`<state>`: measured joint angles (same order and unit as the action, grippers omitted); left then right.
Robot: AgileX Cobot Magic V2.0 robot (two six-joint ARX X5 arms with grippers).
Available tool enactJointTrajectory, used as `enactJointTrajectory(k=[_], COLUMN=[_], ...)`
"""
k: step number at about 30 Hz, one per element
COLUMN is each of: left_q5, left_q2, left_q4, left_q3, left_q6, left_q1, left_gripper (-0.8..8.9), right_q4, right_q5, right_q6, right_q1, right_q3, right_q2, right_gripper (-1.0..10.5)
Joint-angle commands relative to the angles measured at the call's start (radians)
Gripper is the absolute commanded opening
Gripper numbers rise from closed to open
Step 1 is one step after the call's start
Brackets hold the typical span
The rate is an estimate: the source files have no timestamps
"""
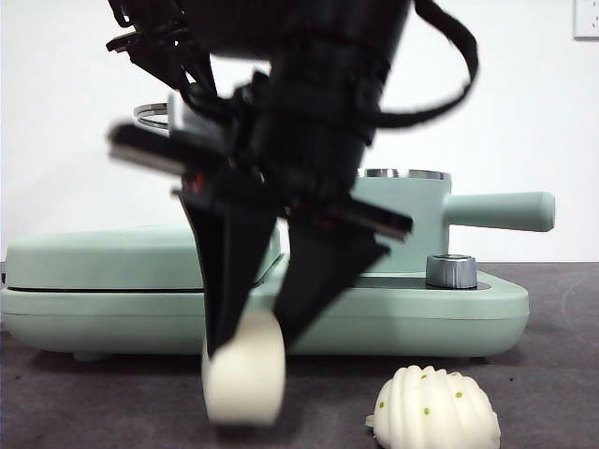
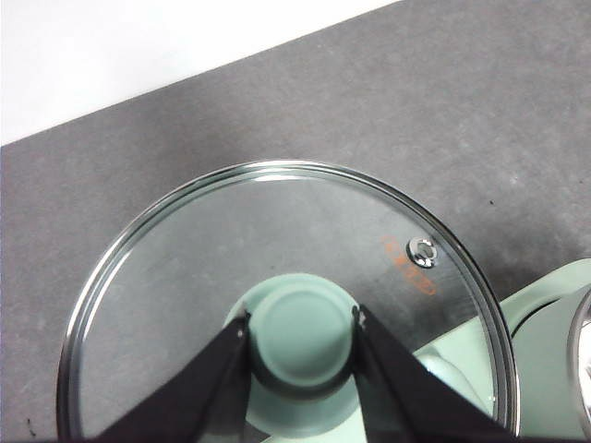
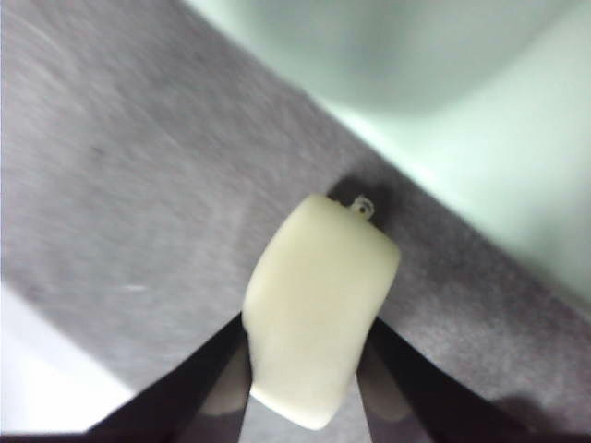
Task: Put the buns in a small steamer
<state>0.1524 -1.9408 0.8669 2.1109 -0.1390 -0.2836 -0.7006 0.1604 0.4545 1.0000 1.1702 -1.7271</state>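
— Which arm has the bun?

— The right gripper point(image 1: 251, 341). Its two black jaws are clamped on the smooth bun point(image 1: 245, 367), one on each side, low over the dark grey table point(image 1: 112, 393) in front of the mint-green cooker base point(image 1: 412, 318).

— And the other bun?

— The ridged bun point(image 1: 436, 409), with its green specks, lies on the table just beside it, untouched.

— The steamer?

— The small steamer point(image 1: 402, 220) stands behind on the base, its green handle point(image 1: 501, 210) sticking out sideways. Its top is uncovered: the left gripper point(image 2: 303, 337) is pinching the green knob point(image 2: 303, 330) of the glass lid point(image 2: 185, 277) and holds it over the table
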Motion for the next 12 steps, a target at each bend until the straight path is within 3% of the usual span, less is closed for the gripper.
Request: enactJointTrajectory(k=[1, 7, 12], left_q5=[0.004, 0.004, 0.004], left_q2=[-0.01, -0.01, -0.01], left_q4=[-0.021, -0.021, -0.022], left_q3=[0.041, 0.041, 0.041], left_q6=[-0.006, -0.006, -0.006], left_q1=[0.004, 0.023, 0.037], left_gripper=[0.47, 0.47, 0.47], right_q4=[-0.067, -0.291, -0.453], right_q5=[-0.001, -0.004, -0.004], right_q6=[-0.045, -0.121, -0.182], right_q1=[0.004, -0.03, -0.125], right_q3=[0.087, 0.301, 0.505], right_q2=[-0.018, -0.018, -0.018], right_gripper=[1.4, 1.4, 1.4])
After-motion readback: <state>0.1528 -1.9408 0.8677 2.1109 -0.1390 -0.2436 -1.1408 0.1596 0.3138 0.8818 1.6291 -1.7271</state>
